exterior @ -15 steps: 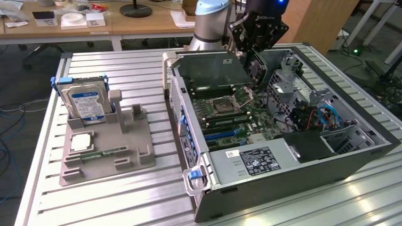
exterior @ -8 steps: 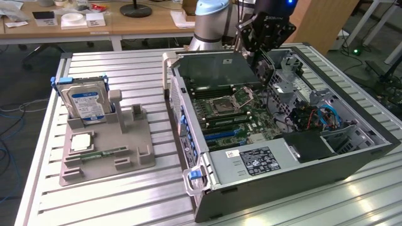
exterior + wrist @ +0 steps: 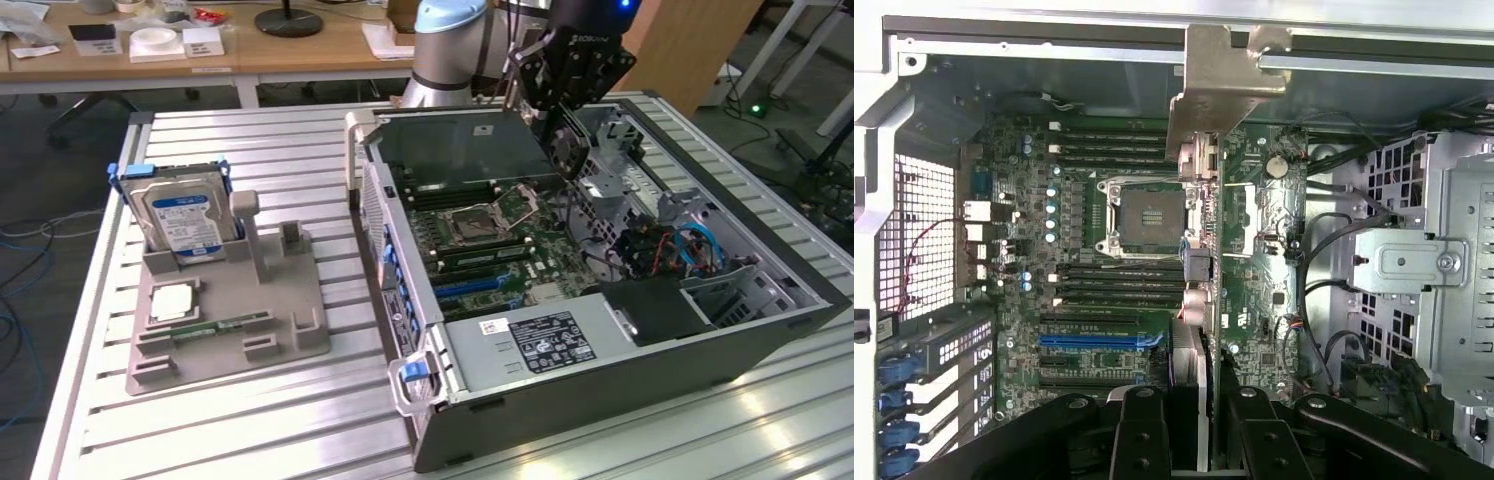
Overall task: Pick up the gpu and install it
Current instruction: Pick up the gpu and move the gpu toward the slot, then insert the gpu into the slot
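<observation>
Hand: closed on the gpu, with a black finger pressed against each flat face of the card.
Gpu: held in the air on edge over the open computer case. In the wrist view it is seen edge-on, running from between the fingers to its pale metal end bracket, which lies near the case rim.
Gpu against the board: it hangs over the motherboard, just beside the processor socket. It is not seated in any slot, and the blue slot stands bare.
Computer case: lies on its side on the bench with the side panel off. Cables and a drive cage sit towards the exterior view's right, and a labelled power supply is at the near end.
Arm: its pale base column rises behind the case, and the black wrist reaches down over the far end of the case.
Grey holder: stands on the bench at the exterior view's left, well apart from the hand.
Hard drive: silver with a blue label, standing upright in the holder's far end.
Memory stick: small and green, lying flat in the holder near its front.
</observation>
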Robot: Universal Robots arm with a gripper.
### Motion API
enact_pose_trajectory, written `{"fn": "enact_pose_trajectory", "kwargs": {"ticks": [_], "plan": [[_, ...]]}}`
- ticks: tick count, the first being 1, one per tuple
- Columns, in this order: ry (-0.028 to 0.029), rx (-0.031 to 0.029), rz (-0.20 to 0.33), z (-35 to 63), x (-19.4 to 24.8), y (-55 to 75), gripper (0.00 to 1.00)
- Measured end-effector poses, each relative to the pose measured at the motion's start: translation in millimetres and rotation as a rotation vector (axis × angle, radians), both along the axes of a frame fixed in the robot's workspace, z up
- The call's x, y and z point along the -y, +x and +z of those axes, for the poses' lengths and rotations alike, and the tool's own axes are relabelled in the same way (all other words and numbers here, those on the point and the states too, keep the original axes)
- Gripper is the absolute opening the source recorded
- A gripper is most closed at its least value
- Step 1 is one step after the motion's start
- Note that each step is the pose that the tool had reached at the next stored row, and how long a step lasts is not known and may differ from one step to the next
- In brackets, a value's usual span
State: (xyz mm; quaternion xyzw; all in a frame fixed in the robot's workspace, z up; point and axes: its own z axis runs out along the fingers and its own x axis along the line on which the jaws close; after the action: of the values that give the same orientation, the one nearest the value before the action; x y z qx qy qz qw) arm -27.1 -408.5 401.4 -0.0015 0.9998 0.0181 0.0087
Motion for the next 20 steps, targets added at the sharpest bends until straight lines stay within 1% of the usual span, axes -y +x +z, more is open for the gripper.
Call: {"fn": "enact_pose_trajectory", "kwargs": {"ticks": [16, 18, 20], "plan": [[-0.0001, 0.0, 0.004, 0.0, 0.0, 0.0, 0.27], [0.0, 0.0, 0.024, 0.0, 0.0, 0.0, 0.27], [-0.0001, 0.0, 0.06, 0.0, 0.0, 0.0, 0.27]]}}
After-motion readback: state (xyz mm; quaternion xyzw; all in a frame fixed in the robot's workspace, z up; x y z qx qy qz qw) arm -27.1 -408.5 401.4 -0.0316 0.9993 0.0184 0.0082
